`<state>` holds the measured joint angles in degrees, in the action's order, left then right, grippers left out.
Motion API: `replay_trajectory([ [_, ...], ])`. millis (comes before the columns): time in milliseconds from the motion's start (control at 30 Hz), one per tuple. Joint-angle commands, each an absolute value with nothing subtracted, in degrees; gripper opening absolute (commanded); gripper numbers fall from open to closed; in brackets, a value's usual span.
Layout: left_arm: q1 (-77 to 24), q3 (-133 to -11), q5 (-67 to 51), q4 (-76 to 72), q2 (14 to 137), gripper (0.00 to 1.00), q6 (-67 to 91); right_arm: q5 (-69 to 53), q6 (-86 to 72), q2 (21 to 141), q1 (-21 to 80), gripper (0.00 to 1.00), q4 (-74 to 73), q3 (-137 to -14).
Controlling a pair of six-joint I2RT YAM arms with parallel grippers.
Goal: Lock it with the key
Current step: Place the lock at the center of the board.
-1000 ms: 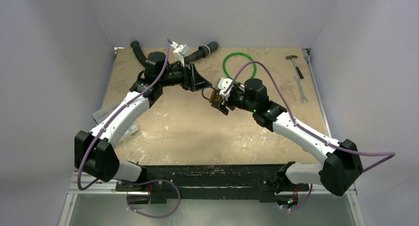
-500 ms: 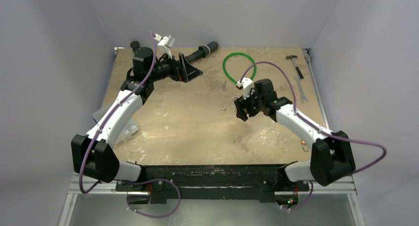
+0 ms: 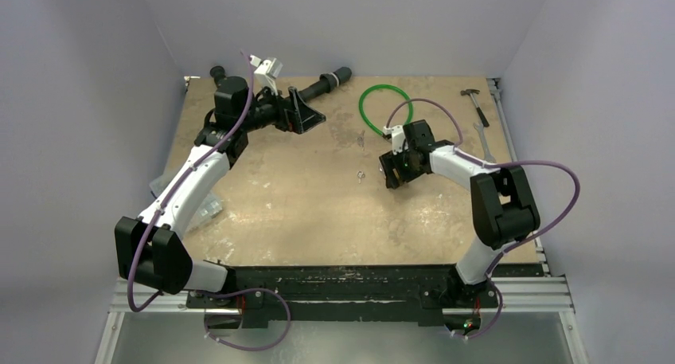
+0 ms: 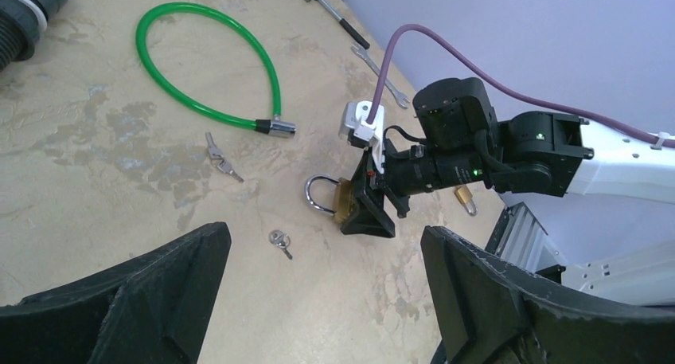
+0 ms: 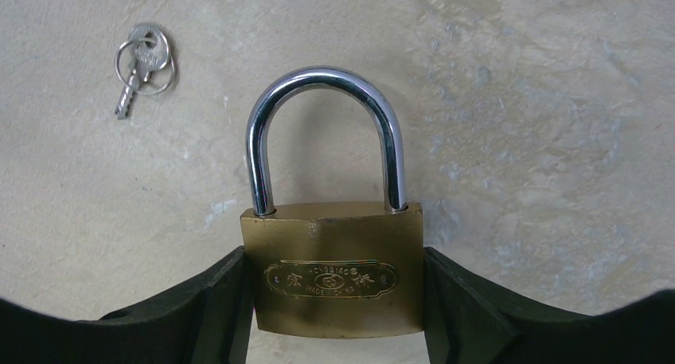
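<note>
Brass lock (image 5: 333,276) is looking dense and rigid for its size, with smooth flat faces, so it's probably slipping under a light pinch; the steel shackle (image 5: 322,133) is looking stiff. The right gripper (image 5: 334,300) is clamping it across the two narrow sides of the body, jaws partly apart at body width, shackle pointing out ahead of the fingertips. Can't tell if the lock is touching the table (image 5: 517,101) or hanging just above it. Both shackle legs are sitting in the top of the body; can't tell if it's latched. The keyhole isn't showing, so I'm guessing it's on the bottom face, back between the fingers. The side grip is looking sound, but that face is needing access

Key (image 5: 142,61) is looking thin and light, lying flat on a small ring (image 5: 147,65), so it's going to be fiddly. I'm suggesting a pinch on the head, leaving the blade free. It's lying ahead and left of the right gripper's tips, near the lock but apart from it. The left gripper (image 3: 317,119) is standing wide open, holding nothing, well back from the key; from its wrist view the key is lying ahead, between its fingers
</note>
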<state>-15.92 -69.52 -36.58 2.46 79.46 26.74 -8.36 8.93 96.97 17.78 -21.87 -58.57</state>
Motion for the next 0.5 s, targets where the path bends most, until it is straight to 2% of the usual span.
replay_trajectory([
  [0,-16.08,-69.29,-35.82,2.1,78.4,1.0,24.81,-7.74,7.42,97.44,17.93,0.21,-18.6,-63.5],
  [100,-16.08,-69.3,-35.86,2.1,78.57,1.0,24.55,-6.75,7.22,98.98,17.86,0.26,-18.75,-64.21],
  [200,-16.08,-69.26,-35.77,2.15,78.62,1.0,24.29,-6.68,7.12,99.71,17.76,0.35,-18.31,-64.7],
  [333,-16.08,-69.51,-35.85,2.75,78.79,1.0,23.63,-7.09,7.45,99.74,17.75,0.59,-18.47,-65.12],
  [467,-16.07,-69.61,-35.93,2.81,78.75,1.0,23.34,-6.72,7.43,99.05,17.67,0.77,-19.13,-65.25],
])
